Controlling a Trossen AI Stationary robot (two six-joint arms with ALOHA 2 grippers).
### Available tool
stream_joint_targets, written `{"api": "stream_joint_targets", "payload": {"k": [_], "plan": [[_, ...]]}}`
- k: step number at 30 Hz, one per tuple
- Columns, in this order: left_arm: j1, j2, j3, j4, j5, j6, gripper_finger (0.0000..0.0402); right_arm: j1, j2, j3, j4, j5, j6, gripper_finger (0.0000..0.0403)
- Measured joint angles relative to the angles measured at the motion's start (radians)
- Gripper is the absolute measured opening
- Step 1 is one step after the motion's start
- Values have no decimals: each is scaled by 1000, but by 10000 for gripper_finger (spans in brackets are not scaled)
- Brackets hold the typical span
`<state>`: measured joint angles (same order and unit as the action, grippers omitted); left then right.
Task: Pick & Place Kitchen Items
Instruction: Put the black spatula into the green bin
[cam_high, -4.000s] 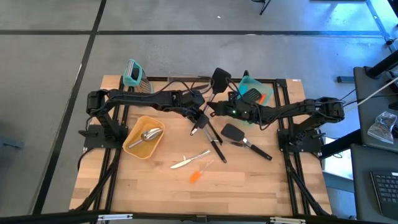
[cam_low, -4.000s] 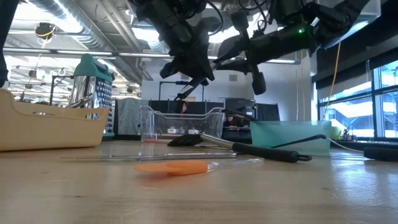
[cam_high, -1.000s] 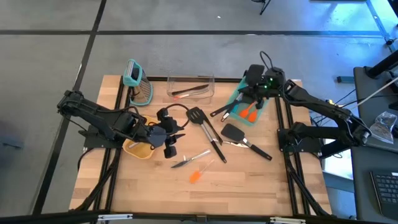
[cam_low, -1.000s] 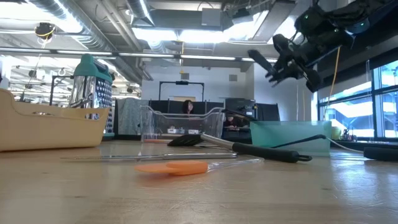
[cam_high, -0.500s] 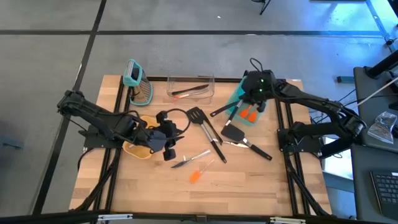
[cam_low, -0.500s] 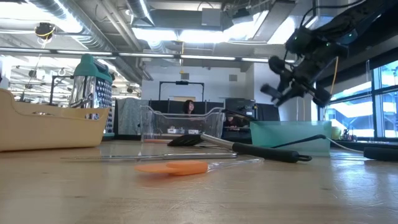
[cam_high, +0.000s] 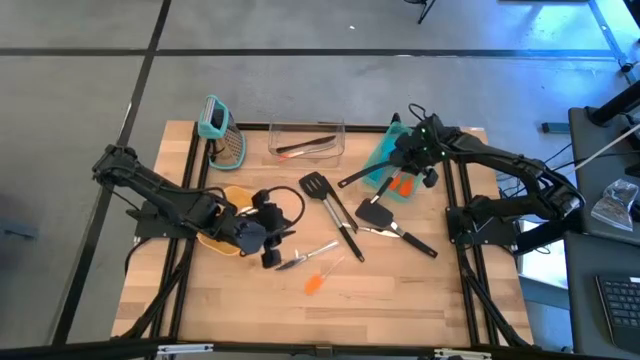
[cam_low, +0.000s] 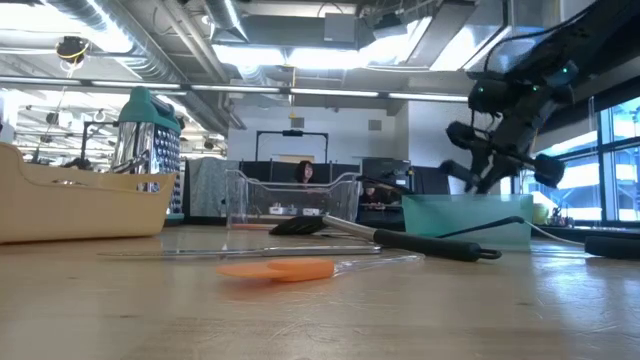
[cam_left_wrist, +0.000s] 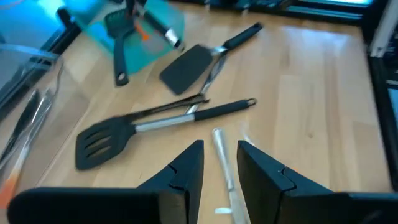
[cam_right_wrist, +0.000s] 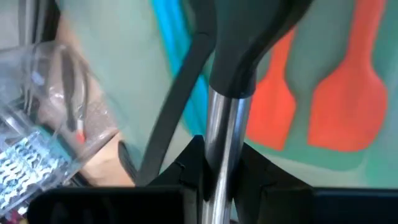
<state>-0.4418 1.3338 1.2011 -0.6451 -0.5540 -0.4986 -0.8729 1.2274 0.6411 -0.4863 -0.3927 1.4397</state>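
Right end effector (cam_high: 405, 160) over the teal plastic bin (cam_high: 384, 158) at the far right of the wooden bench (cam_high: 400, 300), fingers pinched on the steel shaft of a black-handled utensil (cam_right_wrist: 227, 118), its head above two orange silicone spatulas (cam_right_wrist: 317, 93) lying in that bin. Left end effector (cam_left_wrist: 219, 163) high over the bench's middle left, just beside the yellow bowl (cam_high: 215, 240), fingers spread a little and holding nothing, a thin metal knife (cam_left_wrist: 224, 168) lying below them. Nearby on the bench: black slotted turner (cam_high: 316, 186), black solid turner (cam_high: 375, 213), orange spatula with a clear handle (cam_high: 316, 283). Clear plastic tray (cam_high: 306, 141) and teal-topped metal grater (cam_high: 222, 130) along the far edge.
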Motion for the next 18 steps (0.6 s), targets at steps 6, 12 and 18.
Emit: {"api": "stream_joint_targets", "payload": {"k": [6,12,18], "plan": [[-34,0,0,67,-5,48,92,-20,0,-112,144,-7,72,48],[-42,0,0,69,-21,52,92,-45,0,-132,174,-15,22,52],[-41,0,0,67,-32,59,92,-46,0,-132,207,89,-164,99]]}}
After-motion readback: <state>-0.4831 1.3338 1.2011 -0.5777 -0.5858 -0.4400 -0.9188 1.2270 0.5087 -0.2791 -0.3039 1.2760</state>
